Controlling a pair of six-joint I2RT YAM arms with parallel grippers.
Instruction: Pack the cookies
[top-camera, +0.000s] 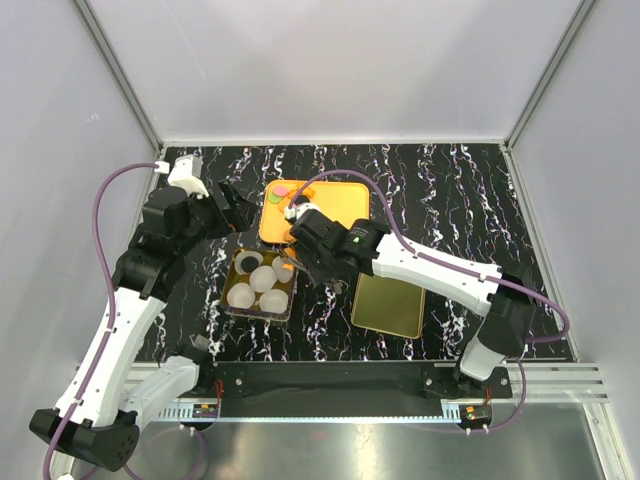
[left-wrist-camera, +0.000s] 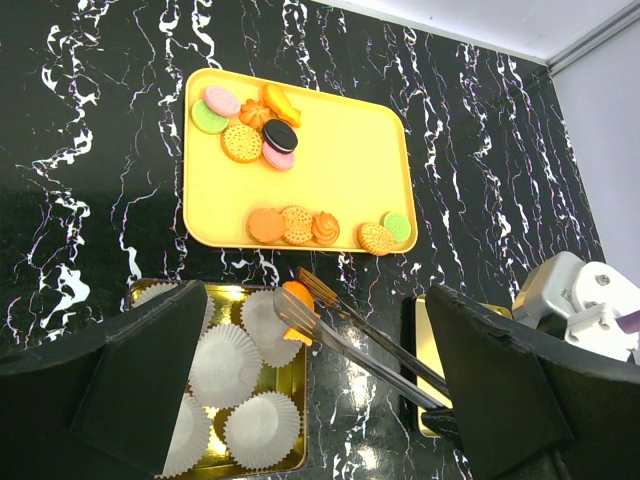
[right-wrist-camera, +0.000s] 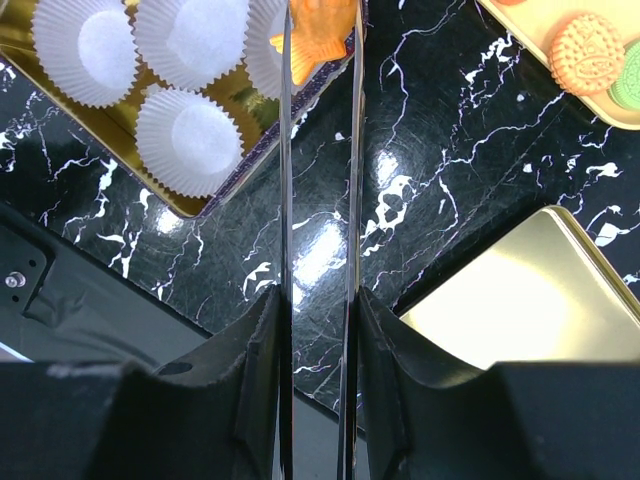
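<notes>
Several cookies (left-wrist-camera: 243, 143) lie on the orange tray (left-wrist-camera: 340, 150), in a far cluster and a near row (left-wrist-camera: 297, 225). My right gripper (right-wrist-camera: 318, 310) is shut on a pair of metal tongs (right-wrist-camera: 285, 150). The tongs' tips pinch an orange cookie (right-wrist-camera: 318, 35) over the right edge of the gold box (left-wrist-camera: 296, 400), above a white paper cup (left-wrist-camera: 270, 325). In the top view a dark cookie (top-camera: 245, 263) sits in the box's far-left cup. My left gripper (left-wrist-camera: 315, 330) hangs open beyond the box's far edge, holding nothing.
A flat gold lid (top-camera: 388, 305) lies right of the box, under the right arm. The box holds several white paper cups (top-camera: 262, 285). White walls enclose the black marbled table on three sides.
</notes>
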